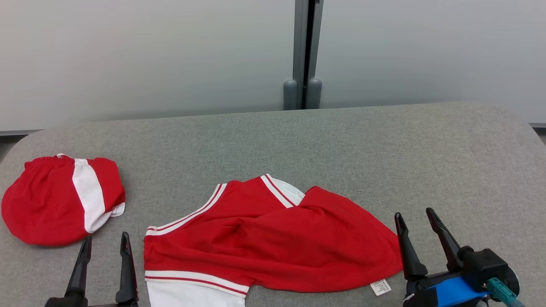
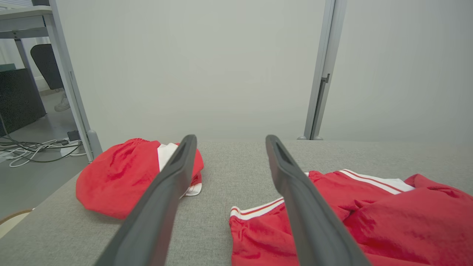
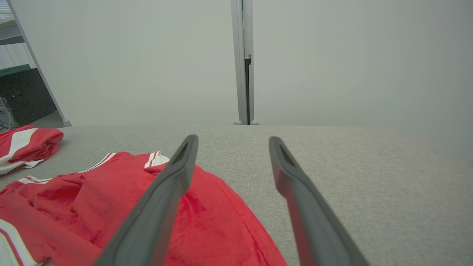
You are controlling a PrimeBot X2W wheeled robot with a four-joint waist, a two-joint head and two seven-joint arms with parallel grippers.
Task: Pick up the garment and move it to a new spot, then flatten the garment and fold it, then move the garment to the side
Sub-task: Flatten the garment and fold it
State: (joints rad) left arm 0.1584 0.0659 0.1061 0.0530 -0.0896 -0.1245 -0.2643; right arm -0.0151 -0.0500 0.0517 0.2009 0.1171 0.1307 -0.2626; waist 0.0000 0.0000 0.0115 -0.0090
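Note:
The garment [image 1: 273,243], a red shirt with white striped trim, lies crumpled at the near middle of the grey table [image 1: 341,145], one side folded over itself and a white label at its hem. It also lies low right in the left wrist view [image 2: 388,221] and low left in the right wrist view [image 3: 92,207]. My left gripper [image 1: 106,236] [image 2: 230,138] stands open just left of the shirt's sleeve edge, holding nothing. My right gripper [image 1: 413,212] [image 3: 232,137] is open just right of the shirt's hem, nothing between its fingers.
A second red garment with a white stripe [image 1: 51,204] [image 2: 118,177] [image 3: 22,144] sits bundled at the table's left end. Behind the table stands a pale partition wall with a grey post [image 1: 303,51]. Bare grey surface stretches across the far and right parts.

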